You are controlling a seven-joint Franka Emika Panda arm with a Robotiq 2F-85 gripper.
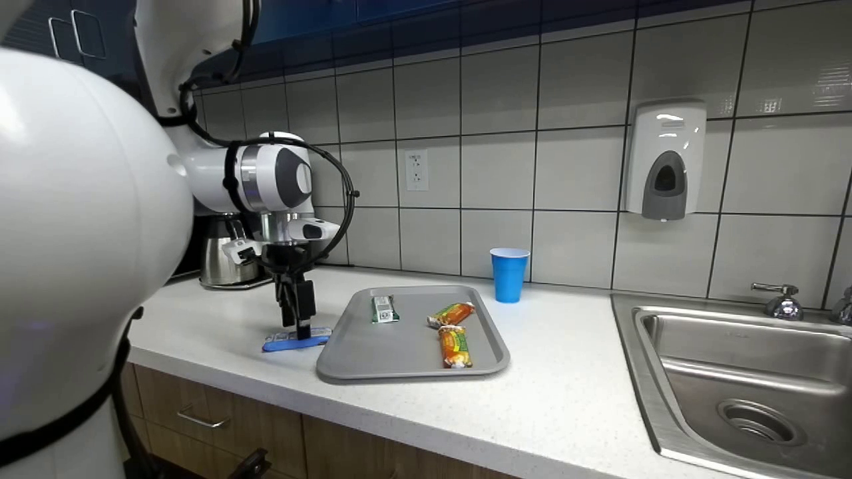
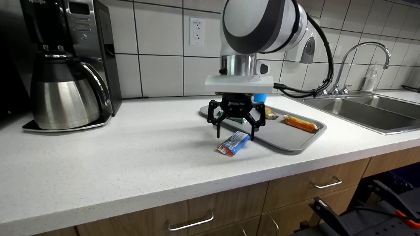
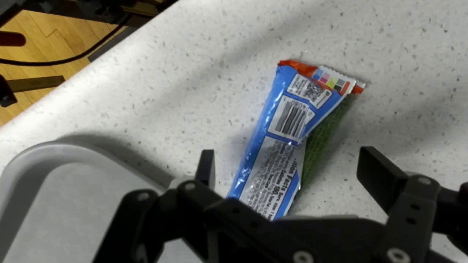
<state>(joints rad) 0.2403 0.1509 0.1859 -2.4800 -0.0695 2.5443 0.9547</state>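
One claw (image 2: 235, 138) hangs low over the table (image 1: 552, 406) with its two fingers (image 3: 380, 177) spread wide, one to each side of a single blue wrapped snack bar (image 3: 272, 157). The bar lies on the table with its printed back upward, showing one barcode, one nutrition panel and one orange-red end; in the wrist view its other end is hidden behind the claw. Whether either fingertip touches the wrapper cannot be told. The bar rests just beside one gray tray (image 1: 383, 349), outside its rim.

Three wrapped bars lie in the tray: one green-and-white bar (image 1: 384, 310) toward the claw's side, and two orange-and-yellow bars (image 1: 456, 347), near each other, toward the sink's side.

One blue cup (image 1: 508, 276) stands upright beyond the tray, near the tiled wall (image 1: 579, 173). The wall carries one power outlet (image 1: 417, 169) and one soap dispenser (image 1: 667, 159). The sink (image 1: 649, 376) shows two basins (image 2: 344, 113) in an exterior view, with one curved faucet (image 2: 370, 43) and one pump bottle (image 2: 370, 78) behind. Well apart from the tray, on the side opposite the sink, stands one coffee maker (image 2: 83, 46) with one steel carafe (image 2: 62, 101) set on its base.
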